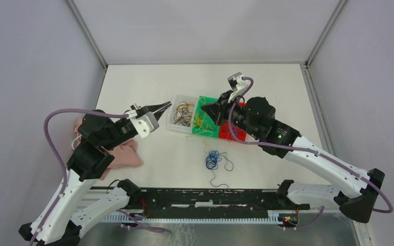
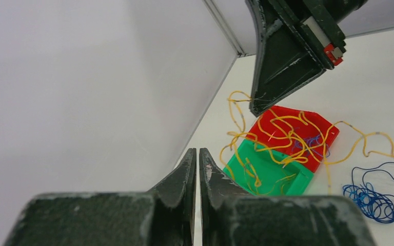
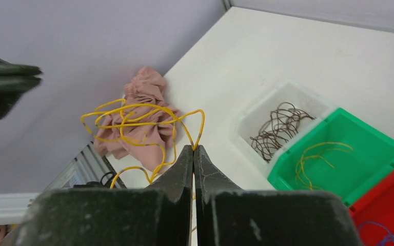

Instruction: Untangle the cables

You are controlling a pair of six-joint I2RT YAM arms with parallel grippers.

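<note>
The cables lie in four colours. Brown cables (image 1: 183,114) (image 3: 279,128) fill a clear bin (image 1: 177,98). Blue cables (image 1: 214,160) (image 2: 374,200) lie in a tangle on the table. Yellow cables (image 2: 287,128) (image 3: 133,118) drape over the green bin (image 1: 208,99) (image 2: 272,171) and red bin (image 1: 233,134) (image 2: 318,123). My right gripper (image 1: 203,108) (image 3: 193,147) hangs above the table, shut on a yellow cable whose loops dangle from its tips. Left of the clear bin, my left gripper (image 1: 167,104) (image 2: 195,151) is shut with nothing between its fingers.
A crumpled pink cloth (image 1: 123,154) (image 3: 143,118) lies near the left arm. The three bins stand side by side mid-table. A black rail (image 1: 210,197) runs along the near edge. Grey walls close in the left, back and right sides.
</note>
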